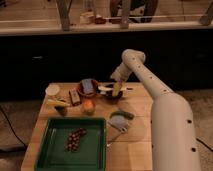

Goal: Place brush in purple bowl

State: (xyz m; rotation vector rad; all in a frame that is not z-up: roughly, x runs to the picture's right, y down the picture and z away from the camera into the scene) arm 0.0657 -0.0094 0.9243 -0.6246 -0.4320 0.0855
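A small dark purple bowl [113,95] stands at the middle back of the wooden table [142,107]. The brush [106,88] has a pale handle. It lies across the bowl's top, with its handle pointing left. My gripper [117,87] comes down from the white arm [150,85] and sits right over the bowl, at the brush. A yellowish part shows at its tip. The brush rests on the bowl and is not held by the gripper, which is open.
A reddish bowl [88,88] holding a blue item stands left of the purple bowl. An orange [88,106], a brown bar [74,96], a banana [57,103] and a white cup [52,90] are nearby. A green tray [55,150] holds grapes [75,139]. A green vegetable [124,114] lies by a pale plate [119,123].
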